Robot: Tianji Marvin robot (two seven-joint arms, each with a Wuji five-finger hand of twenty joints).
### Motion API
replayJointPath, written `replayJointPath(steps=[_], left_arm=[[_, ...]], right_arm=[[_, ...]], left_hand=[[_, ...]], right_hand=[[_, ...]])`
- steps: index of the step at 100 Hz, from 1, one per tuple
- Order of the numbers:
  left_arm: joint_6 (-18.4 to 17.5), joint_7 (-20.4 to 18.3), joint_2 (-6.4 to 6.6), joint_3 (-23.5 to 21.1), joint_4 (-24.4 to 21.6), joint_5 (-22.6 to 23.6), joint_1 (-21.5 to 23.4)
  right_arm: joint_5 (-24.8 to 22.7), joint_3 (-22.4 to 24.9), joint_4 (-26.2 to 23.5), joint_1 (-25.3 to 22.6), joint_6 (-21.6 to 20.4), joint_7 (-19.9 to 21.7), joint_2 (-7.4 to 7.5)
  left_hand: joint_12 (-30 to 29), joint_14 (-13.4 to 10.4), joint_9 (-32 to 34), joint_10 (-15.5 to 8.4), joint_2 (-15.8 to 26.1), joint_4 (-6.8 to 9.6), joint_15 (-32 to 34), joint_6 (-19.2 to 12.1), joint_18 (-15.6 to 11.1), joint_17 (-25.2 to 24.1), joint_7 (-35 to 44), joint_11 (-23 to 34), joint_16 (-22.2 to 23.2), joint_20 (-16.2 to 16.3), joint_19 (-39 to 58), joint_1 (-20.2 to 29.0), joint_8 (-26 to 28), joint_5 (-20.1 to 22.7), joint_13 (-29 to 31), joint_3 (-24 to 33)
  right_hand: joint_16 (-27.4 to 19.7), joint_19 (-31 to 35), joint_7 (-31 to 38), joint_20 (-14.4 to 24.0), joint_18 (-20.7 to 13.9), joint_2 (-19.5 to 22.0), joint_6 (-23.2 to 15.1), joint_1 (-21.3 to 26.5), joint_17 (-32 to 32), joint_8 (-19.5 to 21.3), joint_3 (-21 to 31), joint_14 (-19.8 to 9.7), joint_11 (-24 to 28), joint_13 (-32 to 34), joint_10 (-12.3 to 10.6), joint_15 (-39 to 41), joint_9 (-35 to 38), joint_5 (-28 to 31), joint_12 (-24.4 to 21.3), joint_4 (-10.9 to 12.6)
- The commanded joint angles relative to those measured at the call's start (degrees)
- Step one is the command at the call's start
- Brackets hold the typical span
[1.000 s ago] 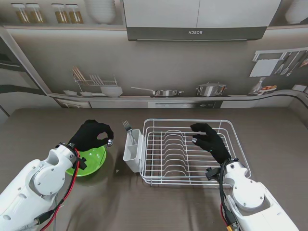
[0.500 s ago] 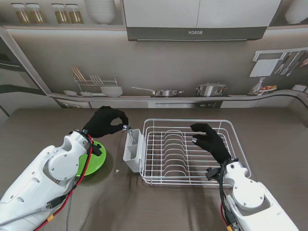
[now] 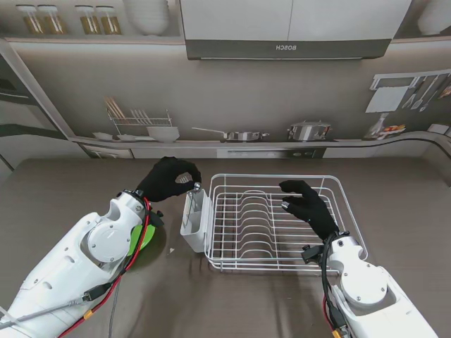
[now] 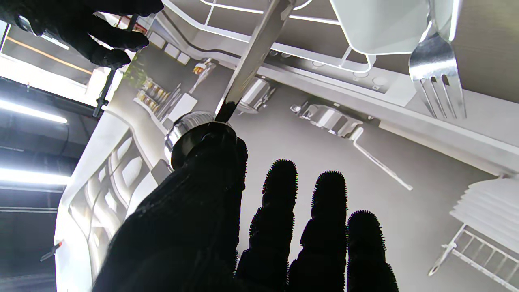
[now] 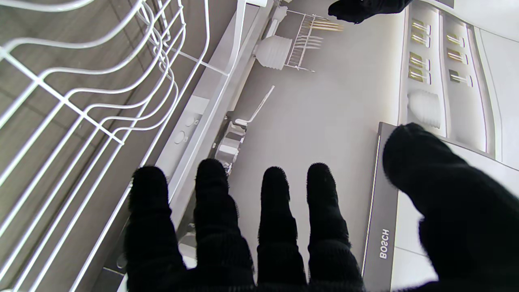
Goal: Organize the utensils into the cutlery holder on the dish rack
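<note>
1. Pinching a spoon (image 4: 247, 69) by its bowl end, the left robot hand (image 3: 169, 179) hangs over the holder (image 3: 194, 220); the handle points down toward it.
2. A fork (image 4: 437, 69) stands in the holder, tines up.
3. The holder hangs on the left side of the rack (image 3: 282, 222), on the counter (image 3: 409, 204).
4. The right robot hand (image 3: 309, 205) hovers over the rack, fingers spread, holding nothing.
5. A green bowl (image 3: 144, 238) lies nearer, mostly hidden by the left arm.

The left arm covers most of the green bowl (image 3: 146, 236) at eight o'clock from the cutlery holder (image 3: 194, 220), and the fork (image 4: 437, 73) handle is cut off in the left wrist view.
</note>
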Motion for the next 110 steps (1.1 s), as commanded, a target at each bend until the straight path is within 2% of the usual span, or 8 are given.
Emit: replayJointPath(steps=[1, 20, 68, 82, 97, 107, 110], left_arm=[[0.13, -0.47, -0.59, 0.27, 0.71, -0.1, -0.09], [0.6, 0.24, -0.7, 0.97, 1.41, 0.32, 0.11], [1.15, -3.01, 0.65, 2.84, 2.88, 4.12, 0.68], [0.92, -3.75, 0.99, 2.81, 2.8, 5.14, 0.67], [0.55, -5.72, 1.76, 2.08, 1.65, 7.26, 1.04], [0.11, -6.77, 2.13, 1.37, 1.02, 7.99, 1.41], [0.06, -7.1, 2.24, 1.1, 0.75, 8.22, 1.57]], right_arm=[[0.11, -0.03, -0.27, -0.28, -0.05, 0.75, -0.19], [0.11, 0.01, -0.3, -0.31, 0.0, 0.82, -0.17], [0.15, -0.1, -0.24, -0.21, 0.0, 0.78, -0.2], [0.15, -0.14, -0.21, -0.17, -0.02, 0.76, -0.2], [0.16, -0.18, -0.16, -0.13, -0.07, 0.75, -0.21], [0.2, -0.2, -0.16, -0.13, -0.05, 0.78, -0.21], [0.21, -0.2, -0.16, -0.13, -0.06, 0.8, -0.2]], left_hand=[[0.8, -0.61, 0.74, -0.03, 4.58, 0.99, 0.25, -0.3, -1.34, -1.18, 4.95, -0.26, 1.03, 0.2, -1.29, 3.82, 1.92, 2.38, -0.63, -0.08], [0.83, -0.39, 0.82, 0.41, 3.58, 1.21, 0.34, 0.07, -1.63, -1.34, 3.66, -0.32, 1.09, 0.34, -1.47, 4.26, 0.31, 3.16, -1.07, -0.21], [-1.19, -0.51, 0.4, 0.86, 0.78, 1.34, -1.0, 0.35, -2.69, -2.0, -0.72, -1.91, 0.11, -0.35, -1.88, 5.39, -6.09, 4.38, -2.45, 1.08], [-2.8, -0.61, -0.39, 0.88, -0.77, 1.12, -1.95, 0.83, -2.99, -2.43, -4.5, -2.98, -0.6, -1.07, -2.37, 5.22, -8.41, 3.79, -3.13, 2.37], [-6.12, -1.15, -3.16, 0.9, -3.16, 0.46, -3.95, 1.87, -3.39, -3.11, -13.08, -5.17, -1.92, -2.64, -4.45, 3.9, -11.97, 1.44, -4.83, 3.48], [-7.56, -1.38, -5.08, 1.11, -3.43, 0.17, -5.12, 2.94, -3.57, -3.7, -19.22, -5.67, -2.52, -3.34, -6.4, 0.67, -12.3, 0.69, -6.14, 4.17], [-7.73, -1.5, -5.63, 1.13, -3.41, -0.47, -5.39, 3.52, -3.61, -3.69, -22.66, -5.77, -2.47, -3.11, -7.16, -1.49, -11.12, 0.65, -6.42, 6.5]], right_hand=[[0.65, -0.82, -0.19, 1.29, -1.58, 0.47, -0.28, -1.51, -0.03, -1.42, -1.4, -0.43, -0.38, 1.32, 0.14, 0.16, 0.42, -1.45, -0.13, 1.32], [0.65, -0.81, -0.16, 1.29, -1.6, 0.52, -0.26, -1.53, -0.02, -1.41, -1.38, -0.4, -0.37, 1.31, 0.14, 0.15, 0.44, -1.41, -0.13, 1.31], [0.65, -0.82, -0.17, 1.28, -1.59, 0.47, -0.18, -1.42, -0.04, -1.41, -1.32, -0.47, -0.39, 1.32, 0.08, 0.15, 0.38, -1.43, -0.13, 1.31], [0.66, -0.82, -0.16, 1.28, -1.6, 0.46, -0.17, -1.47, -0.05, -1.41, -1.32, -0.41, -0.35, 1.33, 0.16, 0.17, 0.45, -1.39, -0.12, 1.31], [0.65, -0.84, -0.14, 1.27, -1.55, 0.43, -0.25, -1.45, -0.1, -1.4, -1.29, -0.44, -0.38, 1.3, 0.11, 0.15, 0.42, -1.39, -0.13, 1.3], [0.65, -0.83, -0.13, 1.27, -1.62, 0.45, -0.25, -1.44, -0.09, -1.39, -1.29, -0.44, -0.38, 1.33, 0.12, 0.15, 0.41, -1.36, -0.13, 1.3], [0.65, -0.84, -0.15, 1.27, -1.53, 0.41, -0.22, -1.46, -0.11, -1.4, -1.3, -0.48, -0.38, 1.29, 0.15, 0.14, 0.43, -1.4, -0.13, 1.29]])
